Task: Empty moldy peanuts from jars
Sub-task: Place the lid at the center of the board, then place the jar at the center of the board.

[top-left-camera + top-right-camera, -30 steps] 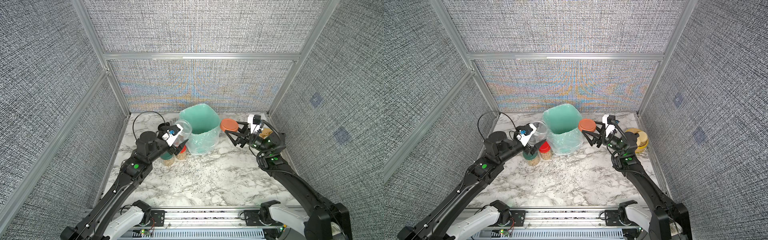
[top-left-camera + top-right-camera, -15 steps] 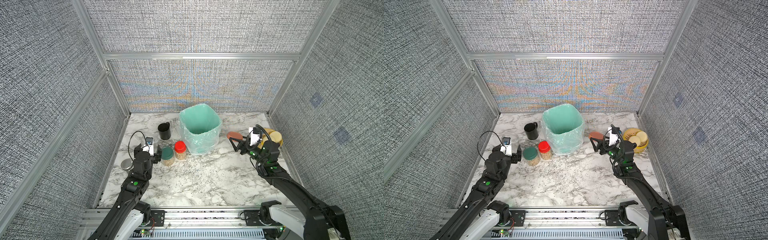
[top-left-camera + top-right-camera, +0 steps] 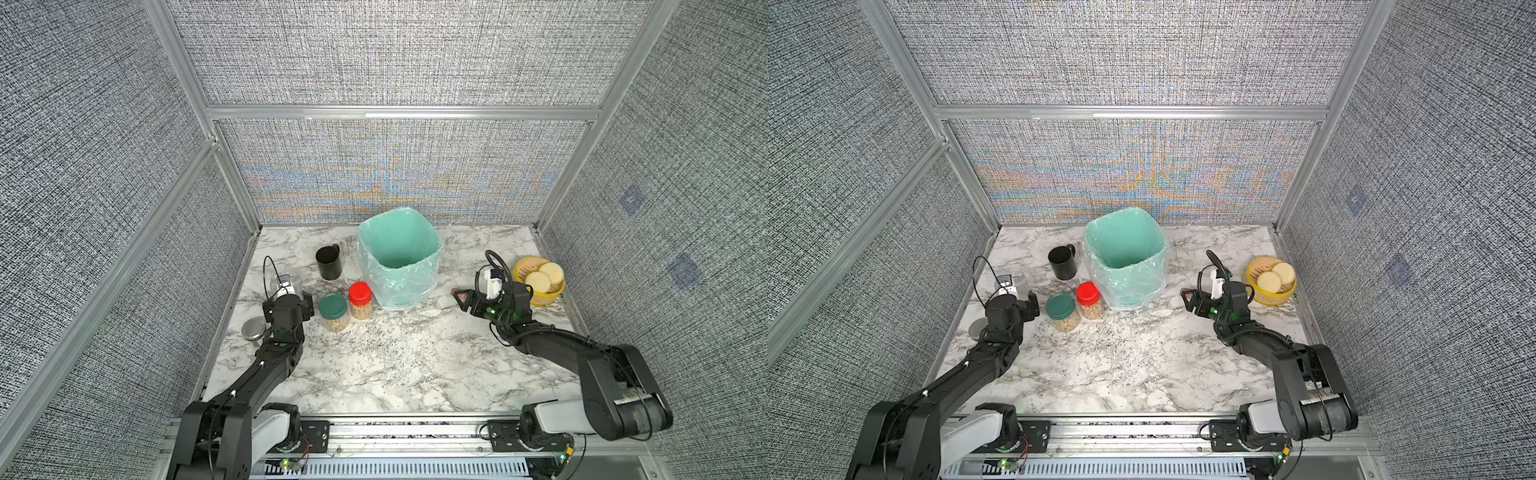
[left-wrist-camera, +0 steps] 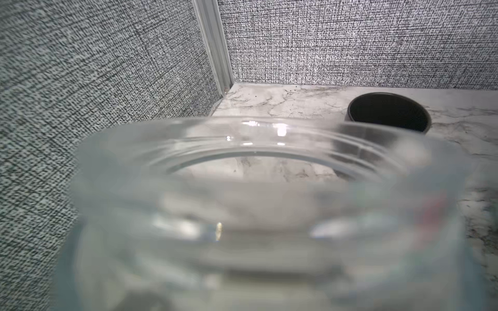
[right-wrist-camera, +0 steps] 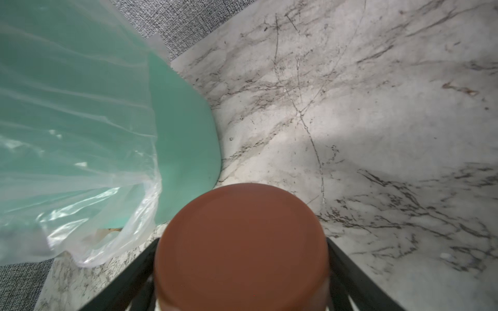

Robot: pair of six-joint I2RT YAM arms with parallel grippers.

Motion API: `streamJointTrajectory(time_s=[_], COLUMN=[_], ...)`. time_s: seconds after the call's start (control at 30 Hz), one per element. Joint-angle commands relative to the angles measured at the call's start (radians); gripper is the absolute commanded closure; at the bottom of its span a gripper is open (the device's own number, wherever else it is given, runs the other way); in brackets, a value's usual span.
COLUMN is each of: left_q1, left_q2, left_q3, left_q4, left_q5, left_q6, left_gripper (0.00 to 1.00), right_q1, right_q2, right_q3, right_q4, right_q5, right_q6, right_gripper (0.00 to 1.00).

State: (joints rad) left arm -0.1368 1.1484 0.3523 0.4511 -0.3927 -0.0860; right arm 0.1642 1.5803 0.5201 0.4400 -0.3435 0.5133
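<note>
Squarely inside right gripper [image 3: 460, 297], terracotta lid [image 5: 241, 247]

Green-lid jar [image 3: 333, 312], red-lid jar [image 3: 360, 300]: peanuts [image 3: 336, 324]; third jar [image 4: 188, 204] empty, lid [image 5: 242, 247] off.

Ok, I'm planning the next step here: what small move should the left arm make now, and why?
Probably lower the empty jar to the table and open the left claw. It looks clear inside, while the green-lidded jar and red-lidded jar stand capped, holding peanuts.

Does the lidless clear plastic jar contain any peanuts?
No, the left wrist view shows the clear plastic jar empty, with marble visible through it.
</note>
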Motion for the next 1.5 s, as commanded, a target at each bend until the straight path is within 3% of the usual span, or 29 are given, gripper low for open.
streamJointTrajectory(time_s=[0.0, 0.13, 0.27, 0.5, 0.7, 0.87, 1.0, 1.13, 1.23, 1.33, 1.47], left_q1=[0.003, 0.016, 0.042, 0.066, 0.068, 0.071, 0.125, 0.140, 0.143, 0.142, 0.141], left_q2=[0.057, 0.128, 0.175, 0.212, 0.235, 0.209, 0.197, 0.142, 0.009, -0.104, -0.177], left_q3=[-0.020, -0.049, -0.010, 0.176, 0.211, 0.231, 0.289, 0.322, 0.290, 0.295, 0.329], left_q4=[0.201, 0.306, 0.275, -0.027, -0.098, -0.144, -0.225, -0.309, -0.313, -0.369, -0.507], left_q5=[0.037, 0.054, 0.110, 0.217, 0.191, 0.213, 0.432, 0.460, 0.525, 0.701, 0.967], left_q6=[0.014, 0.009, -0.003, 0.005, 0.032, 0.151, 0.195, 0.212, 0.211, 0.226, 0.364], left_gripper=[1.00, 1.00, 1.00, 1.00, 0.98, 1.00, 1.00, 1.00, 1.00, 1.00, 1.00], right_q1=[0.012, 0.022, 0.029, 0.031, 0.032, 0.031, 0.031, 0.031, 0.031, 0.031, 0.037], right_q2=[0.030, 0.056, 0.085, 0.084, 0.061, 0.038, 0.033, 0.029, 0.024, 0.014, -0.059], right_q3=[0.024, 0.033, 0.057, 0.074, 0.085, 0.092, 0.098, 0.099, 0.095, 0.091, 0.068], right_q4=[-0.031, -0.044, -0.069, -0.088, -0.096, -0.107, -0.109, -0.100, -0.082, -0.068, -0.058], right_q5=[0.059, 0.090, 0.087, 0.084, 0.078, 0.078, 0.069, 0.060, 0.046, 0.029, 0.035], right_q6=[0.004, 0.010, 0.008, 0.008, 0.012, -0.004, -0.010, -0.014, -0.022, -0.031, -0.049], right_gripper=[0.19, 0.10, 0.06, 0.04, 0.04, 0.04, 0.04, 0.04, 0.04, 0.04, 0.04])
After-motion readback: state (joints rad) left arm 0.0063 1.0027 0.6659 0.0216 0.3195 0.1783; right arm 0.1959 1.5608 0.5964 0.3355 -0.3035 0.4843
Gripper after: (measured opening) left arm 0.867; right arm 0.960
